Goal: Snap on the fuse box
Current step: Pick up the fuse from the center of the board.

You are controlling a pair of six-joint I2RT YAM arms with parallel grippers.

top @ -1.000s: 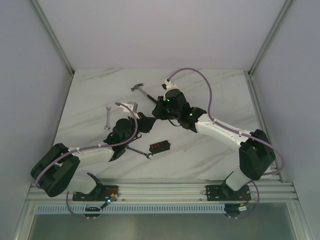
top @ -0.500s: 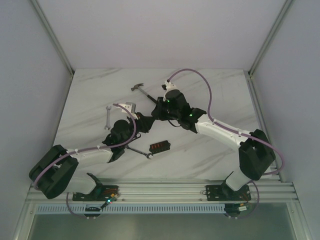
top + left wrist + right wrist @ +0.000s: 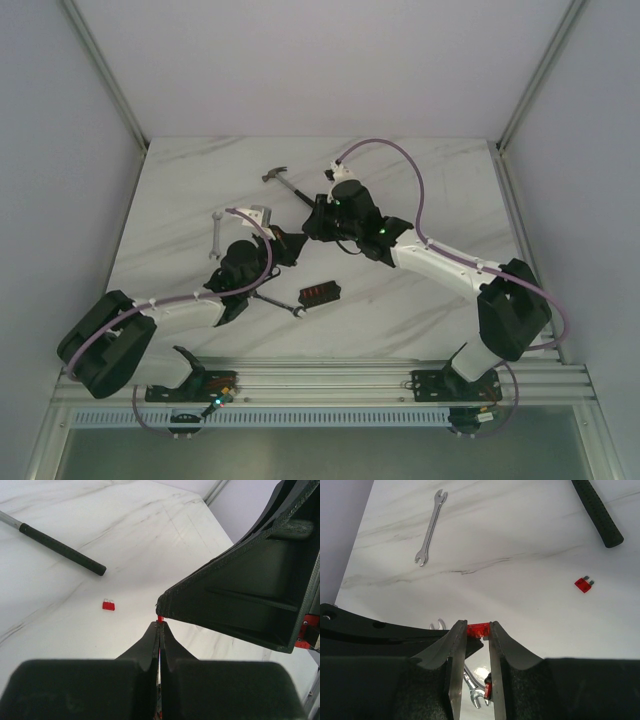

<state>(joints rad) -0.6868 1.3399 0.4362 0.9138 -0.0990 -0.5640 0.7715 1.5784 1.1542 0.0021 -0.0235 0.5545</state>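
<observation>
The fuse box (image 3: 321, 293), black with rows of red fuses, lies on the table near the front, apart from both grippers. My left gripper (image 3: 289, 247) and right gripper (image 3: 308, 230) meet tip to tip above the table's middle. In the right wrist view my right gripper (image 3: 478, 631) is shut on a small red fuse (image 3: 479, 629) held across its fingertips. In the left wrist view my left gripper (image 3: 160, 625) is shut, with a sliver of the red fuse (image 3: 160, 618) at its tips, touching the right gripper's finger (image 3: 250, 575).
A hammer (image 3: 285, 184) lies at the back, its handle in the wrist views (image 3: 60, 550) (image 3: 597, 510). A wrench (image 3: 214, 234) (image 3: 430, 527) lies at the left. Another wrench (image 3: 280, 302) lies beside the fuse box. A loose red fuse (image 3: 108, 605) (image 3: 583, 584) rests on the marble.
Both grippers stay together at the same spot. The left arm's elbow has shifted slightly left. The fuse box has not moved.
</observation>
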